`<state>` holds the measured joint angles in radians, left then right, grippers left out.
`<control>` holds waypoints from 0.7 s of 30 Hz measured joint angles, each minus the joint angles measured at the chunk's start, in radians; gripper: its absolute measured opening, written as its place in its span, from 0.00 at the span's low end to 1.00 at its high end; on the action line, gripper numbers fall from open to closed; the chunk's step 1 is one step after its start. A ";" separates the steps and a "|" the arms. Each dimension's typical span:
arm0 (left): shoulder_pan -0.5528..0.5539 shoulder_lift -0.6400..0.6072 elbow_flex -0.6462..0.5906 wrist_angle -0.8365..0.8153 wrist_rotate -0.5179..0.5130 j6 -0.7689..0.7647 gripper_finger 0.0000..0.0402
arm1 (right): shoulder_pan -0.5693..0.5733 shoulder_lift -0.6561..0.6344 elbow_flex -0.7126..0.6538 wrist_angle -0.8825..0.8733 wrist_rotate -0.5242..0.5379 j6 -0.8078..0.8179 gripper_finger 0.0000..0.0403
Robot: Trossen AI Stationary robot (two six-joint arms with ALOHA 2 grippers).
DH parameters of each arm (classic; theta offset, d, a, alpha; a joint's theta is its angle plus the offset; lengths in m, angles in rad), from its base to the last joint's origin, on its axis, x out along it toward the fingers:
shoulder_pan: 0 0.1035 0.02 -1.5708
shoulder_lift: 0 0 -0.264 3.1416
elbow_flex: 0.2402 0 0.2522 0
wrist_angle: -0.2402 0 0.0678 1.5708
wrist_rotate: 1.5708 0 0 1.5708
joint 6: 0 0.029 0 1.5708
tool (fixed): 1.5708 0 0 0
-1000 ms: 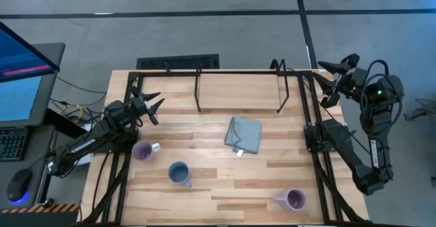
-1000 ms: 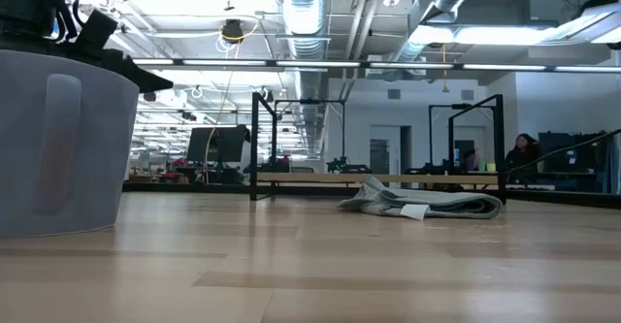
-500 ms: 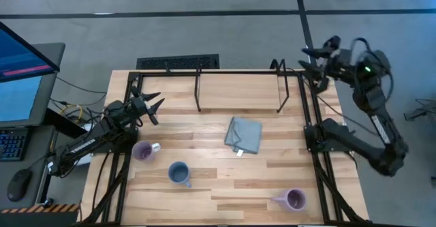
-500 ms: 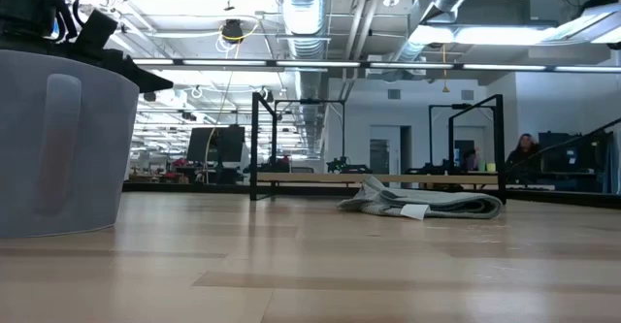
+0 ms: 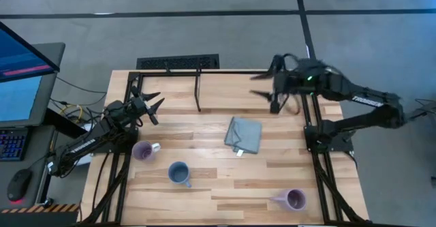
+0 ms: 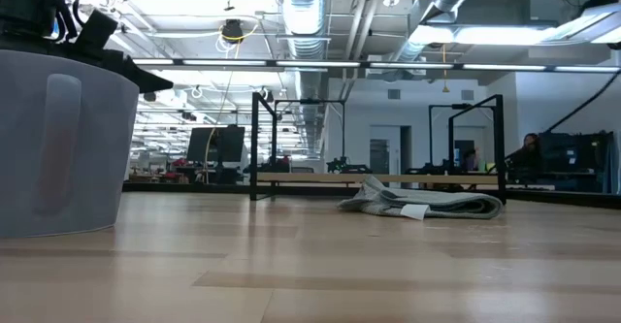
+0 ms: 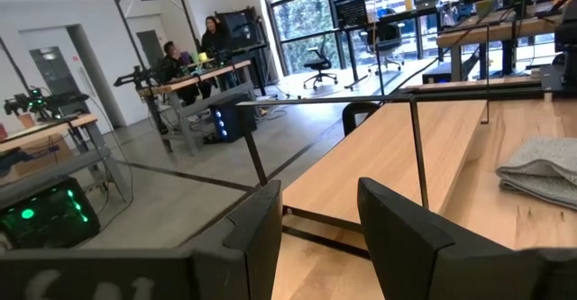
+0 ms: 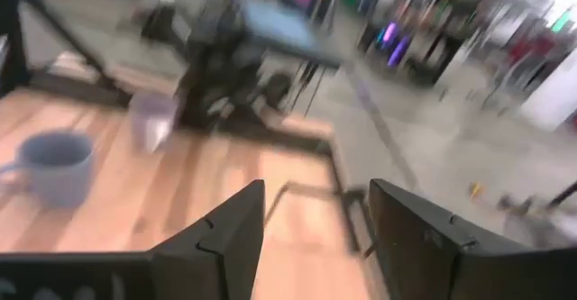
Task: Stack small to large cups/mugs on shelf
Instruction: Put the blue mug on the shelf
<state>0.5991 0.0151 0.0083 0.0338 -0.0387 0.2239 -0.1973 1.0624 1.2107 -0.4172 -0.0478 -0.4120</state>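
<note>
Three mugs stand upright on the wooden table: a pale lavender mug (image 5: 142, 150) at the left, a blue-grey mug (image 5: 179, 174) beside it toward the near edge, and a purple mug (image 5: 294, 200) near the near right corner. In the right wrist view the blue-grey mug (image 8: 54, 165) and the lavender mug (image 8: 151, 118) show blurred. The black rod shelf (image 5: 238, 72) stands at the far edge. My right gripper (image 5: 264, 78) hangs open in the air by the shelf's right end (image 5: 281, 91), pointing toward the table's left. My left gripper (image 5: 151, 104) waits open at the far left, holding nothing.
A grey folded cloth (image 5: 244, 134) lies mid-table in front of the shelf, and it also shows as the cloth (image 6: 422, 202) in the low view. The blue-grey mug (image 6: 58, 139) looms close in the low view. A monitor (image 5: 24, 70) stands off the table's left. People sit in the room beyond.
My right gripper has swung from beyond the table's far right corner toward the table's left, turning as it went. It now hangs over the far right of the table by the shelf's right end, still open. The mugs and cloth have not moved.
</note>
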 joint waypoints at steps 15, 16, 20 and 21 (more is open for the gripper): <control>0.000 0.000 0.000 -0.001 0.000 0.000 0.35 | 0.297 0.207 0.041 -0.054 0.210 0.239 0.55; 0.000 0.000 0.000 -0.001 0.000 0.000 0.35 | 0.306 0.218 0.041 -0.045 0.210 0.250 0.55; 0.000 0.000 0.000 -0.001 0.000 -0.001 0.35 | 0.338 0.276 0.041 -0.001 0.209 0.342 0.55; 0.000 0.000 0.000 -0.002 0.000 -0.001 0.35 | 0.345 0.291 0.040 0.021 0.209 0.367 0.55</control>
<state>0.5991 0.0151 0.0086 0.0322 -0.0383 0.2234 0.1473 1.3538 1.2507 -0.3959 0.1607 -0.0454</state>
